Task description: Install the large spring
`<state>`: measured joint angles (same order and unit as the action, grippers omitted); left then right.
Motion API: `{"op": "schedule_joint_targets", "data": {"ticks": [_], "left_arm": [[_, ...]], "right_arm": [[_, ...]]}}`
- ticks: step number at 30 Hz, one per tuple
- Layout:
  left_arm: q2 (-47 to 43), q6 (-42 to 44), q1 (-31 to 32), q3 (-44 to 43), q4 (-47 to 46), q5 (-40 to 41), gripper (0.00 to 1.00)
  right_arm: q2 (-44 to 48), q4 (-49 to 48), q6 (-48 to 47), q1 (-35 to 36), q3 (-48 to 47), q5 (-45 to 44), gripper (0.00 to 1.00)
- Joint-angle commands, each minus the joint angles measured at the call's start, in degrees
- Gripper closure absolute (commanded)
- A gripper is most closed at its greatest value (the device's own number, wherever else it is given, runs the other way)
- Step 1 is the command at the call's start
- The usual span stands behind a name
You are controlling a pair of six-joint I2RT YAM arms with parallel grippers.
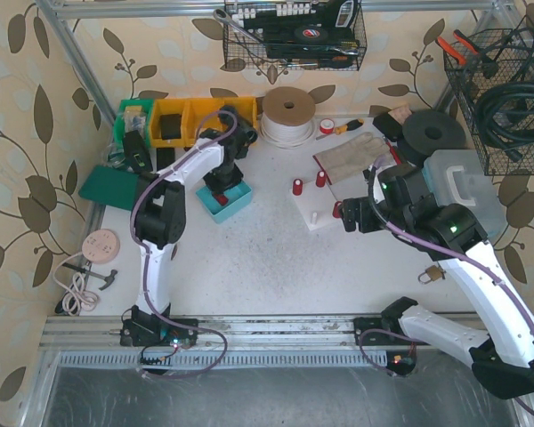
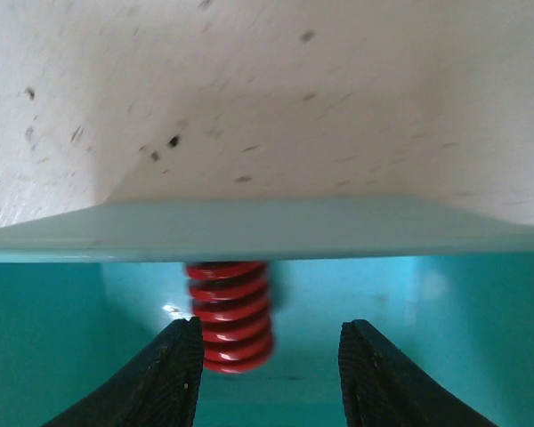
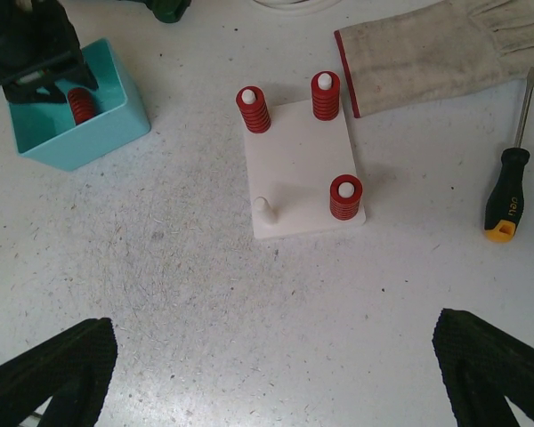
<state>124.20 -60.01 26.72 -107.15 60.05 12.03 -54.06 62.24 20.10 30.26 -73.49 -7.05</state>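
A red spring (image 2: 230, 313) lies inside the teal bin (image 2: 249, 227); it also shows in the right wrist view (image 3: 82, 105). My left gripper (image 2: 269, 369) is open, reaching down into the bin (image 1: 224, 201), jaws on either side of the spring's near end without touching it. The white peg plate (image 3: 301, 173) carries three red springs (image 3: 254, 108) (image 3: 325, 95) (image 3: 344, 197) and one bare peg (image 3: 264, 211). My right gripper (image 3: 271, 374) is open and empty, hovering over the table near the plate (image 1: 313, 213).
A work glove (image 3: 436, 49) and a yellow-black screwdriver (image 3: 509, 187) lie right of the plate. Yellow and green bins (image 1: 173, 120), a tape roll (image 1: 288, 114), a black disc (image 1: 434, 135) and a padlock (image 1: 430, 275) sit around the table.
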Motion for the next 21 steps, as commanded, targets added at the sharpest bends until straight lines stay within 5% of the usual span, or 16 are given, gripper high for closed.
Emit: {"op": "schedule_joint_targets", "data": {"ticks": [1,11,21], "left_arm": [[-2.6,1.0,-0.7,4.9,-1.4,0.0,0.52],[-1.0,2.8,-0.9,11.6,-8.4,-2.4,0.52],[-1.0,4.7,-0.9,12.1,-8.6,-2.7,0.75]], "right_arm": [[-0.1,-0.2,0.6,0.1,0.8,0.0,0.04],[-0.3,0.1,0.7,0.1,0.0,-0.2,0.04],[-0.2,0.5,1.4,0.1,0.0,-0.5,0.04]]}}
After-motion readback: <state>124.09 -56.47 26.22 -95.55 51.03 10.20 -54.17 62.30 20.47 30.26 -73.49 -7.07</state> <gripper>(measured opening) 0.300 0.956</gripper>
